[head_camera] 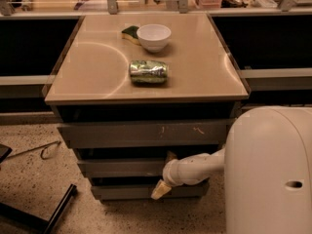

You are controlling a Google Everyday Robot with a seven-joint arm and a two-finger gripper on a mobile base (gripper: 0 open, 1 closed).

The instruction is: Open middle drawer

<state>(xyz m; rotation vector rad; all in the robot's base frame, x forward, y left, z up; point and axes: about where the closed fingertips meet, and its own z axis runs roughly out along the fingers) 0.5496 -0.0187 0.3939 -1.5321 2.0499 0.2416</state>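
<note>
Barely begun: gripper (pixel 165 173) at the middle drawer (pixel 117 167), fingers (pixel 160 190) spread above and below its front; pulling remains.

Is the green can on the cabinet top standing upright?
No, the green can lies on its side, while the gripper is low at the middle drawer front.

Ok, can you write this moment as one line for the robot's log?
claw: just right of centre of middle drawer front | drawer: looks shut | cabinet top: bowl, can, sponge
</note>
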